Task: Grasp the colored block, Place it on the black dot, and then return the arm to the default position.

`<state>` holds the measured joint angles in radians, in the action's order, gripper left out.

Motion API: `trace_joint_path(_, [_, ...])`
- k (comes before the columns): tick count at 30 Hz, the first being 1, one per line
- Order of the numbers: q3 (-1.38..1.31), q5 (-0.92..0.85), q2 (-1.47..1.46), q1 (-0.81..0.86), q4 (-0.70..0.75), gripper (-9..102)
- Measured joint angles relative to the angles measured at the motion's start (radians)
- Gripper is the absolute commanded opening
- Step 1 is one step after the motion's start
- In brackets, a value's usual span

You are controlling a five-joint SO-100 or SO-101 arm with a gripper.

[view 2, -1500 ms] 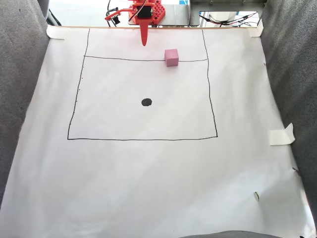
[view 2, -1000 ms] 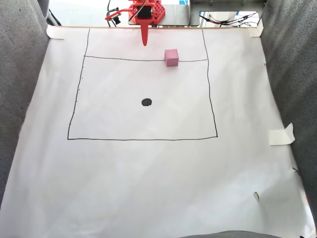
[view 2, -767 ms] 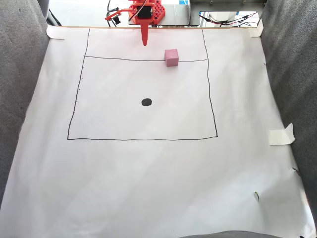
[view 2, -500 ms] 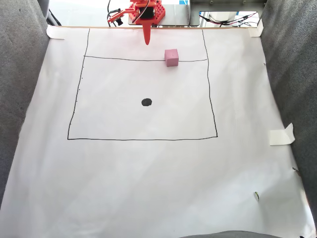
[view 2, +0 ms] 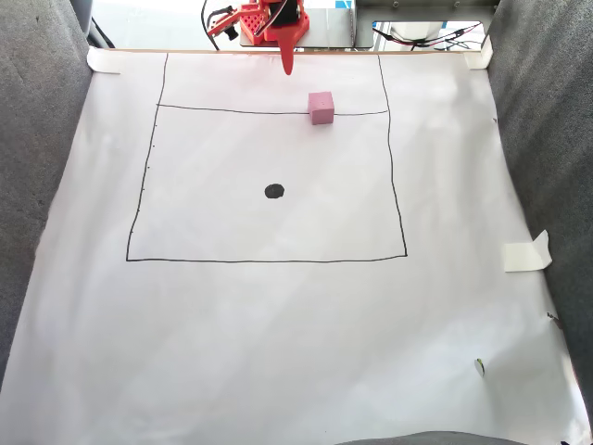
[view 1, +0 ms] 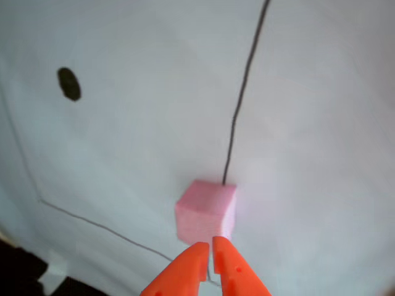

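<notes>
The colored block (view 2: 321, 107), a pale pink foam cube, sits on the upper drawn line of the white sheet, right of centre in the fixed view. In the other view the block (view 1: 207, 211) lies just beyond my orange fingertips. The black dot (view 2: 274, 191) lies inside the drawn rectangle, below and left of the block, and shows as an oval blot (view 1: 69, 83) at upper left in the other view. My gripper (view 2: 287, 69) hangs at the sheet's far edge, up and left of the block, its fingers (view 1: 233, 268) pressed together and empty.
A white paper sheet (view 2: 278, 324) with a drawn rectangle covers the table between grey padded walls (view 2: 37, 139). Tape pieces hold its corners, one at the right edge (view 2: 526, 252). Cables and the arm's base (view 2: 269, 19) stand beyond the far edge.
The gripper has swung slightly to the right and pulled up toward the far edge, tip now nearer the block's side. The block and the dot have not moved.
</notes>
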<state>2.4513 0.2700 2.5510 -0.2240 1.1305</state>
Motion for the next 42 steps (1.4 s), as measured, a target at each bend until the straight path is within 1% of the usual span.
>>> trace_joint_path(5, [-0.176, 0.037, -0.152, -0.084, 0.123, 1])
trace_joint_path(8, [-0.249, 0.034, -0.247, -0.133, 0.167, 3])
trace_joint_path(11, [-0.339, 0.025, -0.385, -0.147, 0.219, 3])
trace_joint_path(14, [-0.466, 0.028, -0.532, -0.163, 0.305, 3])
trace_joint_path(19, [-0.64, 0.051, -0.687, -0.192, 0.399, 5])
trace_joint_path(23, [-0.667, 0.054, -0.759, -0.219, 0.396, 13])
trace_joint_path(27, [-0.667, 0.048, -0.83, -0.244, 0.336, 19])
trace_joint_path(32, [-0.667, 0.043, -0.907, -0.252, 0.314, 26])
trace_joint_path(37, [-0.667, 0.018, -0.934, -0.252, 0.307, 36])
trace_joint_path(42, [-0.66, -0.005, -0.954, -0.252, 0.319, 37])
